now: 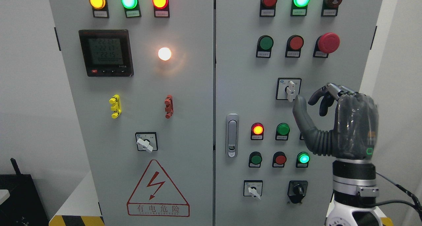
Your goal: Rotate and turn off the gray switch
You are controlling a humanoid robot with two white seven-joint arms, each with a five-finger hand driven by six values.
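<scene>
A gray rotary switch point(290, 90), its pale knob standing upright in a square black-framed plate, sits on the right-hand door of a gray electrical cabinet point(237, 71), below a row of green, red and mushroom-headed red buttons. The robot's right hand point(333, 120), dark and glossy, rises from the lower right corner on a silver wrist. Its thumb point(300, 112) points up, with its tip just below and to the right of the knob, seemingly at the plate's corner; whether it touches cannot be told. The other fingers point(324, 97) curl forward to the right of the switch, apart from the thumb and clasping nothing.

Below the switch, a red lamp point(257, 129) glows beside an unlit green button, and a green lamp point(303, 158) shines further down. Two more selector switches occupy the bottom of that door. A silver door handle point(232, 135) stands near the seam between the doors.

On the left door, a digital meter point(105, 52) shows figures too blurred to read, a white lamp point(164, 53) burns bright, and a red lightning warning triangle point(157, 188) marks the lower panel.
</scene>
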